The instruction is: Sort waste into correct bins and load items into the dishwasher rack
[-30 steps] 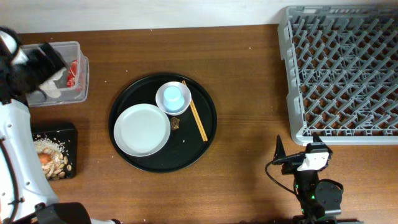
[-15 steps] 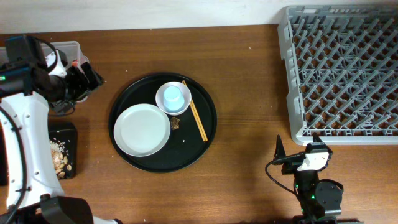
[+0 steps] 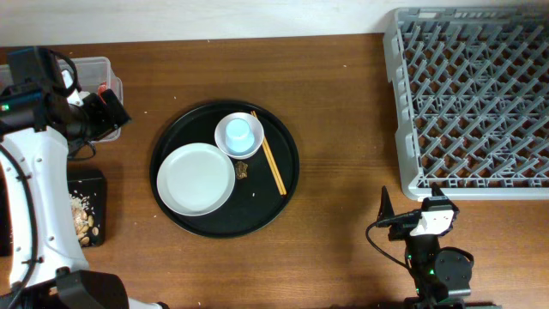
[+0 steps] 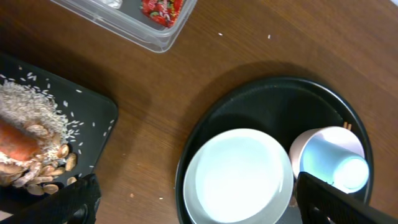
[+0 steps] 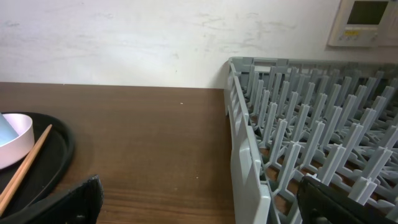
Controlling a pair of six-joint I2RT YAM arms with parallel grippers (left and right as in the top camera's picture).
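Note:
My left gripper [image 3: 110, 116] is open and empty, hovering right of the clear tub [image 3: 101, 67] and left of the round tray. In the left wrist view [image 4: 199, 208] it looks down on the white plate [image 4: 239, 177] and the light-blue cup [image 4: 329, 165]. The red wrapper [image 4: 163, 7] lies in the clear tub [image 4: 134, 28]. Rice [image 4: 34, 109] and the carrot [image 4: 15, 142] lie in the black bin [image 4: 93, 109]. The plate [image 3: 196, 178], cup [image 3: 239, 135], chopsticks [image 3: 273, 163] and a dark brown bit [image 3: 243, 171] sit on the round tray. My right gripper [image 3: 413, 215] is open and empty near the grey rack [image 3: 472, 103].
The round black tray [image 3: 279, 193] holds the dishes at the table's middle. The black bin [image 3: 90, 184] is partly under my left arm. The right wrist view shows the rack wall [image 5: 245, 155], a chopstick [image 5: 25, 168] and bare wood between them.
My left gripper has moved from above the clear tub to the right, towards the round tray, and its arm now covers more of the black bin. The right arm has not moved.

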